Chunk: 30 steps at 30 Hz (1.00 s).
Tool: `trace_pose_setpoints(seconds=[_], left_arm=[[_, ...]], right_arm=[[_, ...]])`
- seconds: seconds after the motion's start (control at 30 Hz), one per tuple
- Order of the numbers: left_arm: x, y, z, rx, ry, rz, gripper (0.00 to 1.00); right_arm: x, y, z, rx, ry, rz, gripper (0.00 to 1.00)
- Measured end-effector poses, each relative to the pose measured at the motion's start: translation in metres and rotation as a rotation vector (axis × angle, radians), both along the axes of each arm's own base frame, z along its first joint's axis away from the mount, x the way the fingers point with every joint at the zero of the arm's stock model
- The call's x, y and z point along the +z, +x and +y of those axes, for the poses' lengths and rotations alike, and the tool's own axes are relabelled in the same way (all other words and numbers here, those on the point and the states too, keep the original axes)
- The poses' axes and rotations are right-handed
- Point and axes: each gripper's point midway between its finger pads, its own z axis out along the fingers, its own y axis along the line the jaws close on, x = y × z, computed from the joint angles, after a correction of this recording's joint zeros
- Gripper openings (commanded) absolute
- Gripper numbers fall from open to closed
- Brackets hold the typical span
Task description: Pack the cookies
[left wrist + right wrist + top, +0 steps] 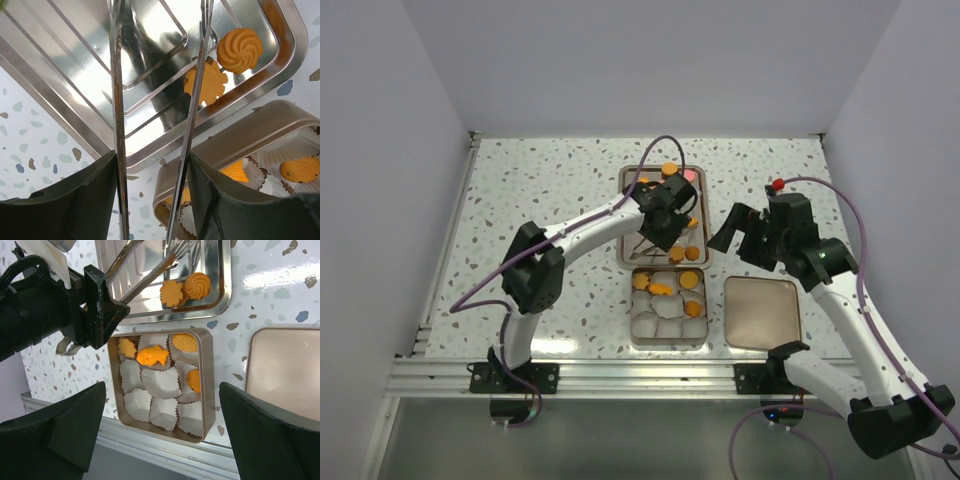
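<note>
From above, the left gripper (668, 212) hangs over a ribbed steel tray (631, 252) on the speckled table (540, 190). Loose orange cookies (692, 238) lie along the tray's right side, and one lies at its far edge. Nearer the arms, a square tin (632, 305) lined with paper cups (658, 326) holds four more cookies, in its far and middle rows. Its lid (762, 312) lies flat just to the right. The right gripper (738, 232) hovers off the table, beside the tray and above the lid's far edge. In the left wrist view, the two long thin metal prongs (116, 100) of the tongs held in the gripper stand spread above the bare tray floor with nothing between them. To their right, a round swirl cookie (242, 50) and a flower cookie (212, 82) lie flat and touching in the tray's corner. In the right wrist view, the broad black fingers (75, 435) stand wide apart above the tin, holding nothing. A fish-shaped cookie (152, 356) lies across the cup edges in the far row. Its long axis runs left to right, slightly tilted, and I cannot tell which end is the head. A small flower-shaped cookie (127, 347) sits in the far-left cup and a round ridged cookie (185, 342) in the far-right one. A plain round cookie (195, 380) leans in the middle row against the right wall.
</note>
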Motion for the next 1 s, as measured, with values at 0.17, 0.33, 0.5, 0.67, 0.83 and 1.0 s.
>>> trace_pose_setpoints(seconds=[0.17,0.33,0.5,0.67,0.83,1.0], left_arm=[[0.000,0.000,-0.001,-0.009,-0.005,0.002,0.61],[-0.002,0.001,-0.007,-0.017,-0.023,0.016,0.52],[-0.007,0.002,-0.011,-0.023,-0.032,0.030,0.43],[-0.007,0.002,-0.011,-0.023,-0.034,0.030,0.37],[-0.008,0.001,-0.010,-0.022,-0.033,0.029,0.37],[0.000,-0.004,-0.003,-0.019,-0.034,0.023,0.37]], right_arm=[[0.000,0.000,0.000,0.000,-0.002,-0.002,0.99],[0.000,0.001,-0.002,-0.005,-0.006,-0.003,0.99],[0.000,0.001,-0.004,-0.016,-0.016,-0.006,0.99],[0.000,0.000,-0.005,-0.018,-0.019,-0.004,0.99],[0.001,0.000,-0.005,-0.019,-0.016,-0.009,0.99],[0.004,-0.001,-0.005,-0.023,-0.008,-0.017,0.99]])
